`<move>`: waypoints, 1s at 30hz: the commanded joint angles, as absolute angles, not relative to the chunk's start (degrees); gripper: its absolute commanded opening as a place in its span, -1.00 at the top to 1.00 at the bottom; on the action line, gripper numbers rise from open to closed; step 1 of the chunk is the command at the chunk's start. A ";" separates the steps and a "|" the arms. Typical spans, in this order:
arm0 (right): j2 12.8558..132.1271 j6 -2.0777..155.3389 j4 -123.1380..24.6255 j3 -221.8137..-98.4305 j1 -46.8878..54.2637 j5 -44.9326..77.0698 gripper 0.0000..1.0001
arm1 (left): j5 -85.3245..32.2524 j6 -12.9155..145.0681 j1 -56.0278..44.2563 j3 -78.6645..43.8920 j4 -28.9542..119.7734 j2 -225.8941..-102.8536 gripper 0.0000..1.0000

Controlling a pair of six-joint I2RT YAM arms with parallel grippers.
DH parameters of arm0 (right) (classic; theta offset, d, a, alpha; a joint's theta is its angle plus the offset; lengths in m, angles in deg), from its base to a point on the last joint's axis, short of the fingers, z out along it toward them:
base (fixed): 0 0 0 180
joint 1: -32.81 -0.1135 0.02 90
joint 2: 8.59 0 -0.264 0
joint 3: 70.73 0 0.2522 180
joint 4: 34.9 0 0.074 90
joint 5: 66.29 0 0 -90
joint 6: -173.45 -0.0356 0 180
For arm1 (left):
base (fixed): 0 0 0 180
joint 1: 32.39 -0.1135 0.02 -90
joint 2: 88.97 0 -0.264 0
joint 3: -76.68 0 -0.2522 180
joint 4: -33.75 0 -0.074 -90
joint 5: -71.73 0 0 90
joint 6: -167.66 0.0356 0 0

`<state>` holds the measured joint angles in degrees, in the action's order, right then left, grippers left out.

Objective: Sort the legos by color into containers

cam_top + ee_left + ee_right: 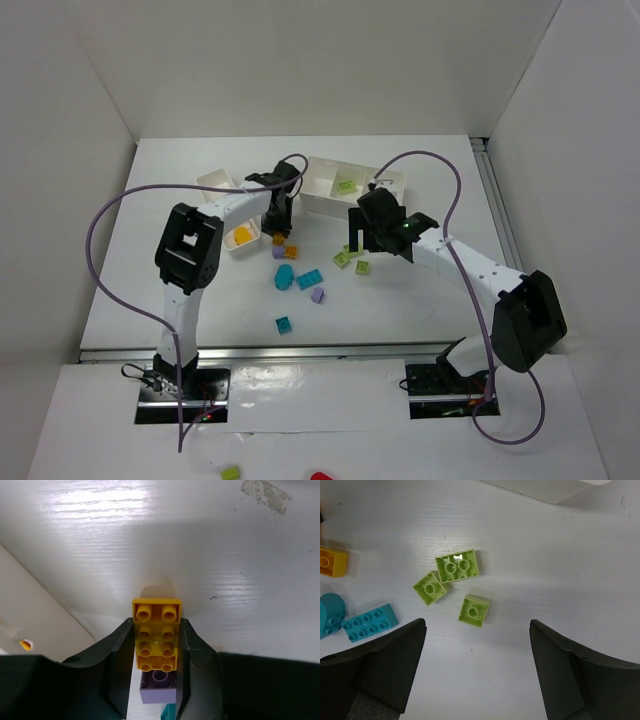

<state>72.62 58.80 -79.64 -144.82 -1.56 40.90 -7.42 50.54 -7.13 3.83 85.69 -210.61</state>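
My left gripper [156, 630] is shut on an orange 2x4 brick [156, 635], its fingers pressing both long sides, low over the table. A lavender brick [159, 682] lies just in front of it. In the top view the left gripper [280, 222] is beside the slim tray [218, 184], which holds an orange brick [241, 236]. My right gripper [477, 624] is open and empty above three lime green bricks [457, 566] [429, 587] [473, 610]. In the top view it [358, 240] hovers in front of the wider tray [385, 178], which holds a green brick [346, 186].
Teal bricks [309, 280] [284, 323], a teal rounded piece [285, 276] and a lavender brick [318, 295] lie mid-table. An orange brick [331, 562] and a teal brick [370, 622] show left in the right wrist view. White walls enclose the table.
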 commanded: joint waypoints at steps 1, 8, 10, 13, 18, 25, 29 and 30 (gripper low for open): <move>73.24 58.04 -79.95 -145.04 -2.17 41.46 -0.82 | -7.11 50.67 -7.42 6.86 88.11 -207.81 0.43; 73.24 58.04 -79.95 -145.04 -2.17 41.46 -0.82 | -4.39 50.15 -9.53 9.15 90.66 -198.48 0.43; 73.24 58.04 -79.95 -145.04 -2.17 41.46 -0.82 | -2.99 49.45 -10.93 6.09 91.19 -196.56 0.45; 73.24 58.04 -79.42 -145.04 -2.17 41.46 -0.82 | -2.37 48.65 -12.43 2.13 91.19 -194.36 0.45; 73.76 58.04 -79.42 -145.04 -2.69 40.94 -0.82 | -2.98 45.85 -16.13 -3.86 88.73 -192.59 0.43; 73.24 58.04 -79.42 -145.04 -2.69 40.94 -0.82 | 0.00 43.12 -18.06 -5.97 88.21 -193.82 0.10; 73.24 58.04 -79.94 -144.52 -2.69 40.94 -0.82 | -0.60 43.11 -18.59 -5.28 88.73 -193.82 -0.62; 73.24 58.04 -79.95 -144.52 -2.69 40.94 -0.82 | -1.48 43.64 -18.59 -5.27 88.73 -193.82 -0.71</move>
<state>73.52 58.80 -79.64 -144.82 -2.10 40.66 -1.48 44.34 -18.23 -6.31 89.03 -193.56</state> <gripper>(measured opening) 0.910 0.822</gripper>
